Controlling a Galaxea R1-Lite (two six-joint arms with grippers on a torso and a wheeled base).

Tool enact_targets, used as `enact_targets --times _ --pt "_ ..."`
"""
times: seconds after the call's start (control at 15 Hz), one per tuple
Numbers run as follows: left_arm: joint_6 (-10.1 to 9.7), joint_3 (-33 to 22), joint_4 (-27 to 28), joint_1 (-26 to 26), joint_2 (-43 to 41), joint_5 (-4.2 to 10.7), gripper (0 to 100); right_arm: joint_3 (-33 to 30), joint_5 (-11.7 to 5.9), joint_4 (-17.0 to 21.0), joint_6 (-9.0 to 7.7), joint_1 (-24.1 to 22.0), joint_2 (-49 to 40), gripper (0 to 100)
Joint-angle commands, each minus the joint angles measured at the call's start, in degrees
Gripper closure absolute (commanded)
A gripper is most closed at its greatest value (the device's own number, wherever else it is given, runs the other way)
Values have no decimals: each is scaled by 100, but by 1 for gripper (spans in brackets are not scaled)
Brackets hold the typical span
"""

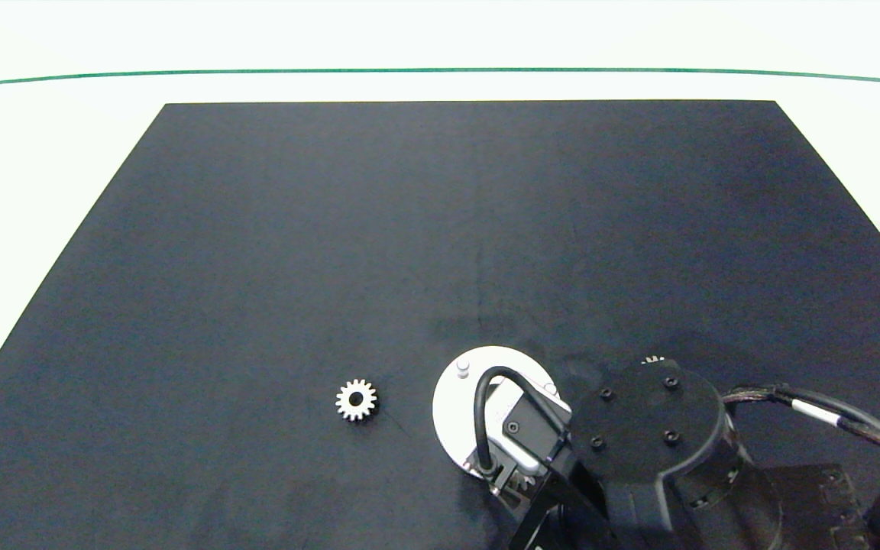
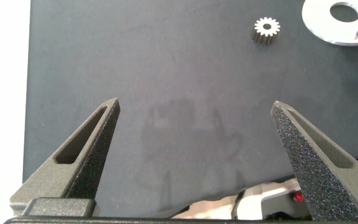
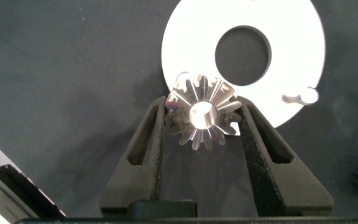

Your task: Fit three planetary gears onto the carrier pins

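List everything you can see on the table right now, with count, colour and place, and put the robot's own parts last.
planetary gears: at least two, silver-grey; one lies loose on the mat apart from the disc; one is held over the disc's edge. A toothed edge shows past the right arm, probably a third.
disc: one, white, large centre hole, near the mat's front edge, partly under the right arm.
carrier pins: two bare ones visible, whitish; the clearest at the disc's far rim.
mat: one, black, covering the table.
green line: one, beyond the mat.
right pincer: dark grey, closed on the held gear above the disc.
left pincer: dark grey, open, over bare mat.
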Motion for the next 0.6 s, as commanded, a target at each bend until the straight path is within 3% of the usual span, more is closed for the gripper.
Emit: enact_targets --times 0.07,0.6 --pt "8 -7 13 9 8 -5 0 -101 -12 38 -7 23 176 99" --pt "8 -42 13 1 17 -5 0 -356 -12 196 -7 49 360 99"
